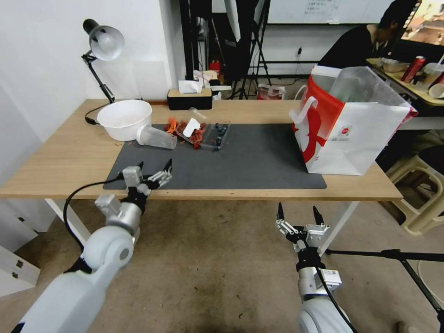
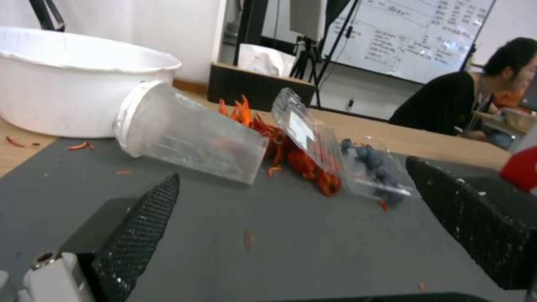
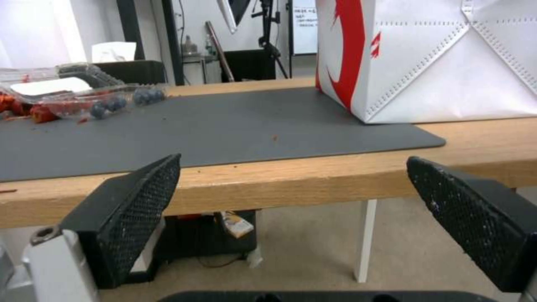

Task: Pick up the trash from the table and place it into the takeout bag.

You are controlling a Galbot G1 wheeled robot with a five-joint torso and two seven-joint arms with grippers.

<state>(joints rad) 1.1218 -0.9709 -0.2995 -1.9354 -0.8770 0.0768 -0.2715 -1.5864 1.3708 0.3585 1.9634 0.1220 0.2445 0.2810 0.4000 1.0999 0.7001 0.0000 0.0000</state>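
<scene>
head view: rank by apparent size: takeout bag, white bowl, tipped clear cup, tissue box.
1. White and red paper takeout bag, largest by far.
2. Round white plastic bowl.
3. Black tissue box and the clear plastic cup lying on its side look alike; the box sits farther back, so unranked.

1. A plain white wall (image 1: 46, 69) runs along the far left.
2. A grey desk lamp (image 1: 105, 42) on a black jointed arm stands at the far left, its shade tilted.
3. The floor (image 1: 208, 259) is mottled brown-grey and stained.
4. Black tripod stands (image 1: 252, 46) rise in the far middle, with a whiteboard (image 1: 323, 10) on the wall beyond.
5. A beige plastic stool (image 1: 418, 194) sits at the right.
6. A second desk (image 1: 407, 85) with clutter stands far right.
</scene>
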